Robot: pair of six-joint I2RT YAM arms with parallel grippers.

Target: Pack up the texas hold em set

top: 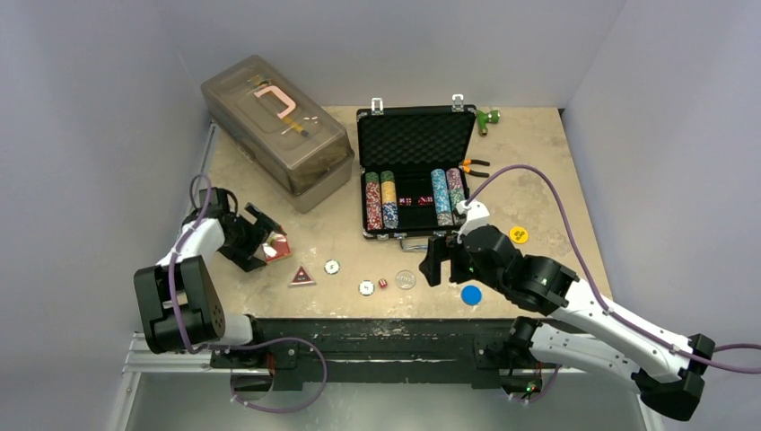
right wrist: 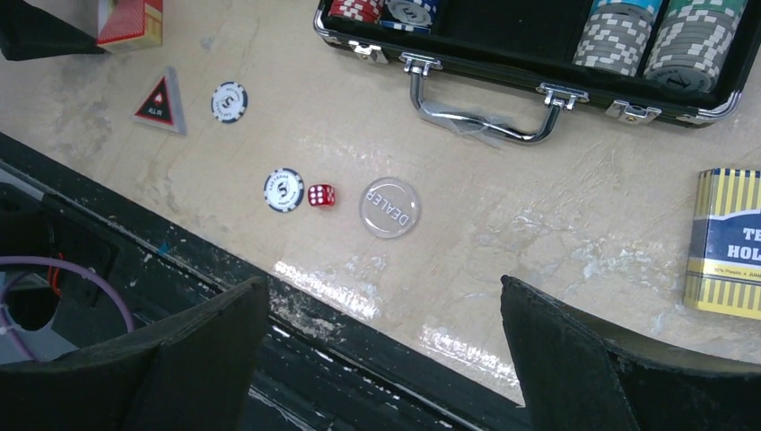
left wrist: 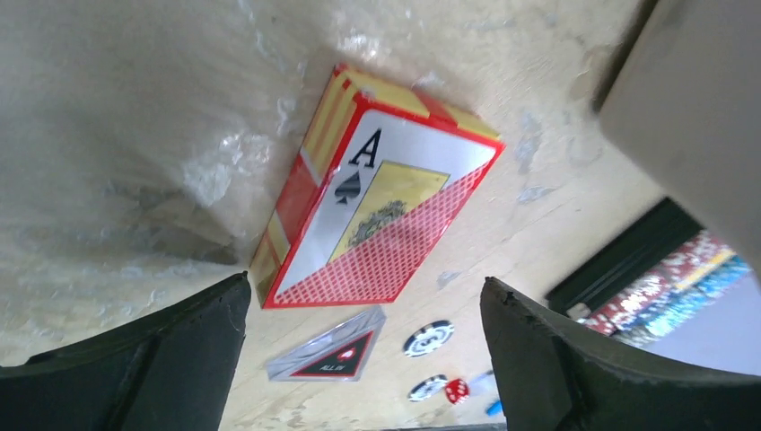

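The open black briefcase (top: pixel 415 139) is sitting at upper centre of the table (top: pixel 538 180) in the overhead view, with rows of poker chips (top: pixel 381 199) filling its lower half. At left, the left gripper (top: pixel 265 238) is hovering with its fingers spread wide either side of a red card deck (left wrist: pixel 377 211), a gap showing on both sides. At lower right, the right gripper (top: pixel 440 260) is hanging spread and empty just below the case handle (right wrist: pixel 485 126). In front of it a dealer button (right wrist: pixel 389 207), a red die (right wrist: pixel 321 195) and a loose chip (right wrist: pixel 284 189) are lying on the table, and a blue-and-yellow deck (right wrist: pixel 725 242) is resting at the right edge of that wrist view.
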